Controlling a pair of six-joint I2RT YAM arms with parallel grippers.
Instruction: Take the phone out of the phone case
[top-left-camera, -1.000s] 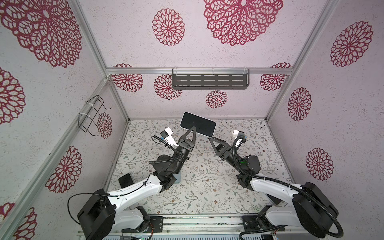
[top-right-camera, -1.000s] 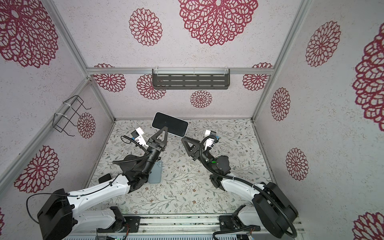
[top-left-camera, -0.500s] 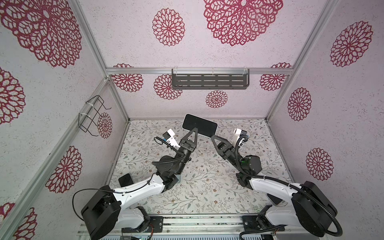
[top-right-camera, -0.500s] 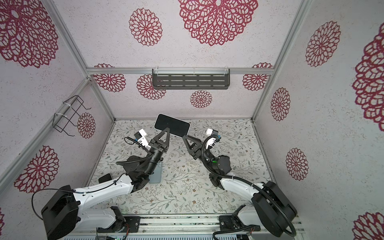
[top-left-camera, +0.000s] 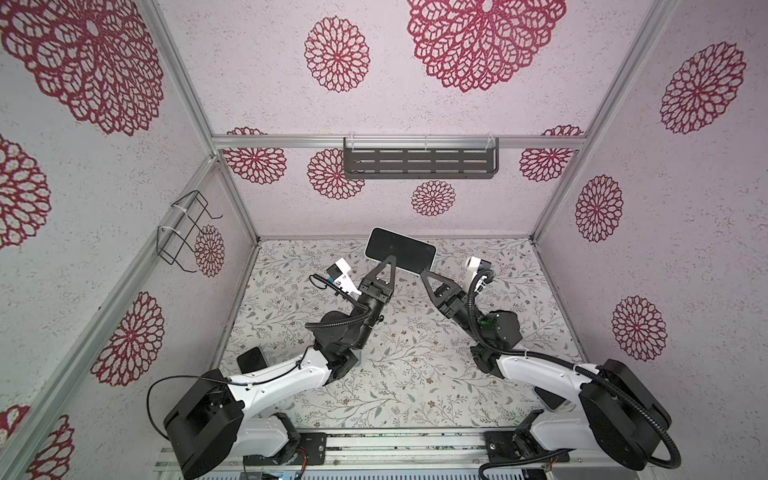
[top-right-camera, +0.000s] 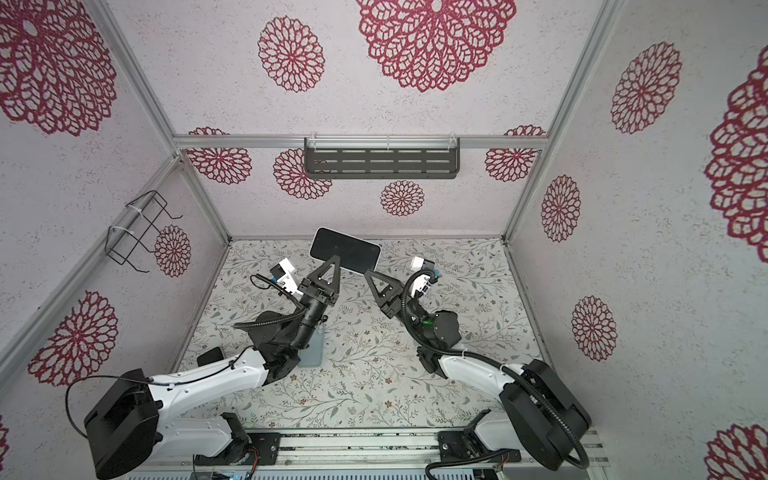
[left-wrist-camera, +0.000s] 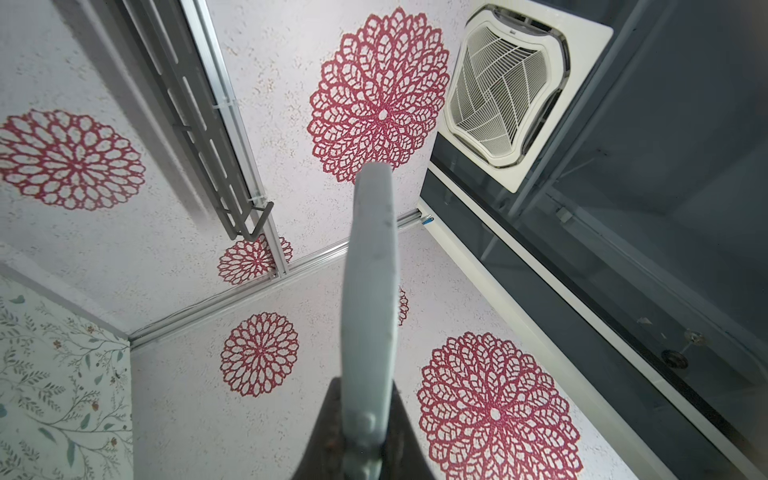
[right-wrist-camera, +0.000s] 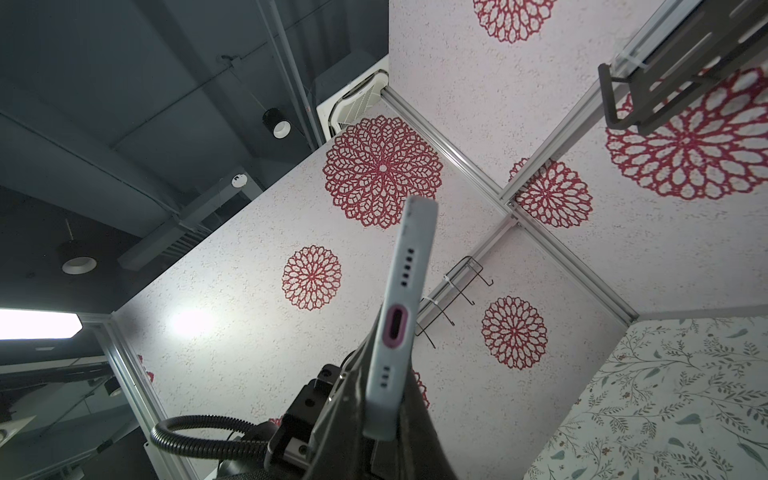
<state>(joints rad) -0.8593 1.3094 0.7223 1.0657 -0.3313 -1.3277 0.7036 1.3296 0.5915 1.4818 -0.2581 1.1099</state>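
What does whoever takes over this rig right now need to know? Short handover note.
Left gripper: jaws shut on the cased phone, on one long edge.
Right gripper: jaws shut on the phone's port end, going by the right wrist view.
Phone: held up clear of the table, dark face up, with the pale case around its edges.
Done: phone lifted, both arms gripping it.
Left: part the phone from the case; not begun.
Also: a pale flat slab lies on the table under the left arm; I cannot tell what it is.
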